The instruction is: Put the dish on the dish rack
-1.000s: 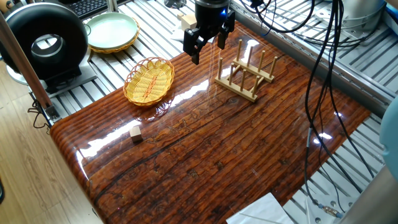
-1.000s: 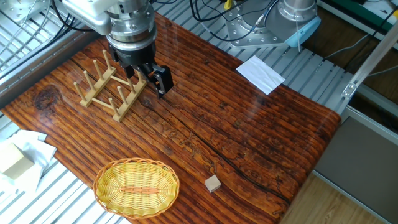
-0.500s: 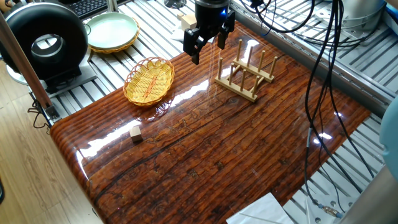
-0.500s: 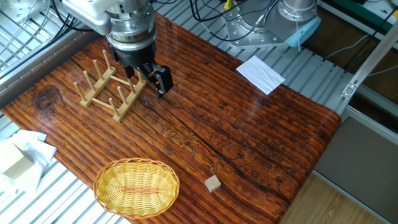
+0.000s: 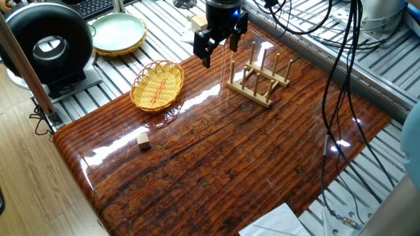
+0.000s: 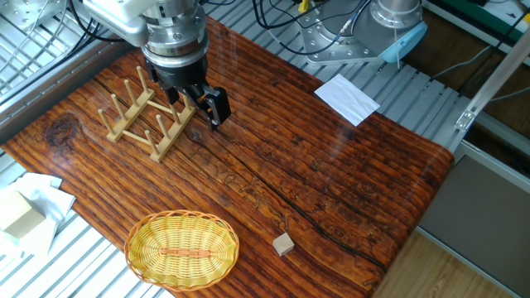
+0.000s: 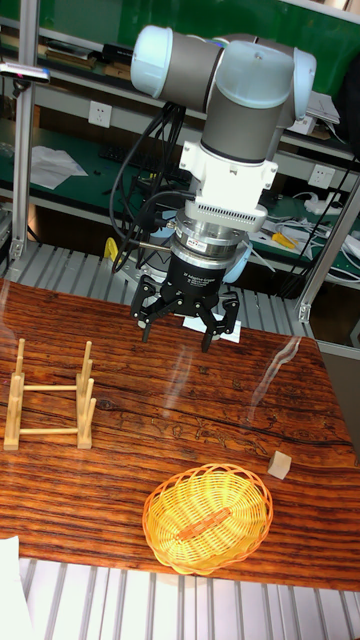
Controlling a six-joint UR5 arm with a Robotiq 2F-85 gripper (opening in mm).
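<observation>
Gripper (image 7: 178, 333) spread wide, empty, hovering just beside dish rack (image 5: 258, 80). Dish (image 5: 157, 84) flat on table (image 5: 230, 164), well apart from rack. Step looks like reach for dish. Best: pinch one braided rim wall, lift tilted, slot between rack pegs (image 5: 253, 54).

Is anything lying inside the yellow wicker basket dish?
Nothing: the golden-yellow oval woven wicker dish is empty, its whole floor showing. What lies beneath it is covered.
</observation>
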